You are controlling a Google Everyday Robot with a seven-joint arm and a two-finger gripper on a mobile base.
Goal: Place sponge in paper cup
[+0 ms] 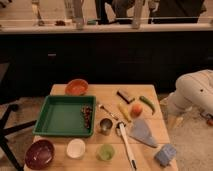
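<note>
I could read no text, label or number on anything on the pale wooden table (107, 91). My gripper (171, 111), hanging just off its edge, showed no legible marking either.

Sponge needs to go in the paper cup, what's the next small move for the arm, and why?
Probably bring the gripper forward and down over the sponge. The gripper hangs open beside the table's right edge, holding nothing. The sponge lies untouched at the front right corner, and the paper cup stands far across at the front left.
</note>
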